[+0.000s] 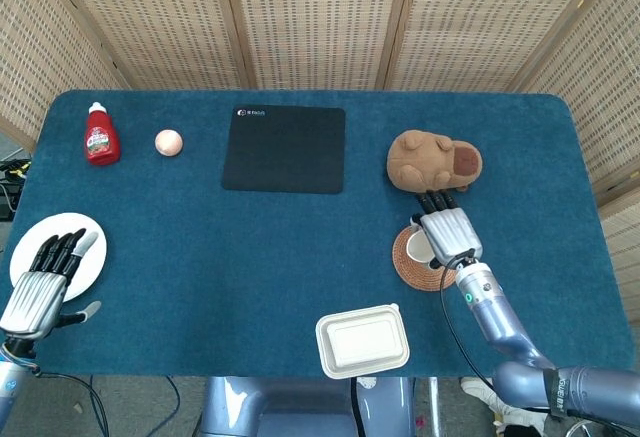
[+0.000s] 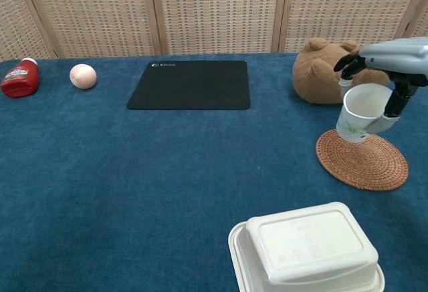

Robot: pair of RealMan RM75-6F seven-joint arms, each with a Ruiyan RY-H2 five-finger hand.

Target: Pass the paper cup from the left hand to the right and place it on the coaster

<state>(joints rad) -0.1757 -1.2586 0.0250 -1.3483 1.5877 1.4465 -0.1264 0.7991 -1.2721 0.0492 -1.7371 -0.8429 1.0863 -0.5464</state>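
Note:
My right hand [image 1: 447, 232] [image 2: 388, 71] grips the white paper cup [image 2: 360, 112] [image 1: 418, 247] by its rim, holding it tilted over the left part of the round woven coaster [image 2: 362, 159] [image 1: 430, 267]. The cup's base is several centimetres above the coaster. My left hand [image 1: 42, 282] hangs far off at the left edge, over a white plate [image 1: 88, 257], fingers apart and holding nothing.
A brown plush toy [image 1: 433, 161] [image 2: 328, 71] lies just behind the coaster. A white lidded food box [image 1: 362, 340] [image 2: 306, 248] sits at the front edge. A black mat [image 1: 285, 148], a ball [image 1: 169, 142] and a red bottle [image 1: 101, 134] stand at the back left.

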